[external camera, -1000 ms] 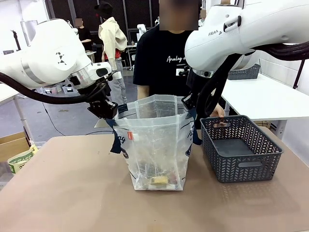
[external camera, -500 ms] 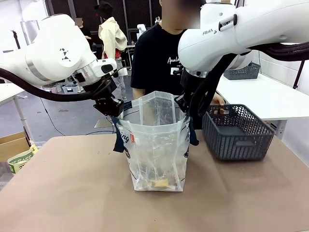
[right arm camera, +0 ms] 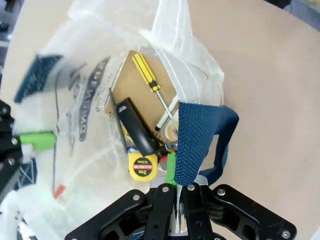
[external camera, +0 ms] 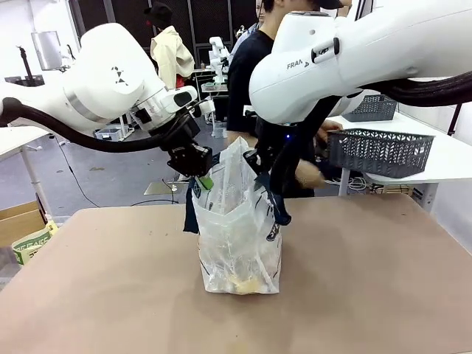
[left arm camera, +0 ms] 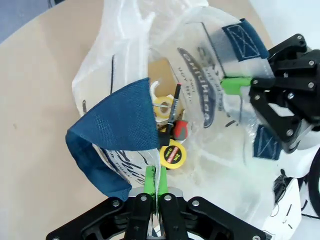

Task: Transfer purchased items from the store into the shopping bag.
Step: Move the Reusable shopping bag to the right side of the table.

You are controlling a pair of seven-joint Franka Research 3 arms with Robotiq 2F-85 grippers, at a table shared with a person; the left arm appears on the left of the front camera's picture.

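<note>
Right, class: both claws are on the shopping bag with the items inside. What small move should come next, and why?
Probably a slight joint lift. The left claw and right claw are each shut on the rim of the shopping bag beside a blue handle, the tape measure and screwdriver lie inside, and the basket is over by the white table.

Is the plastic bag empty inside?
No, a yellow screwdriver and a yellow tape measure lie at the bottom of the shopping bag.

shopping bag (external camera: 237, 221): clear, navy lettering
handles (right arm camera: 197, 135): navy weave
basket (external camera: 380, 153): dark grey lattice
tape measure (right arm camera: 141, 166): yellow
pads (left arm camera: 149, 180): green
</note>
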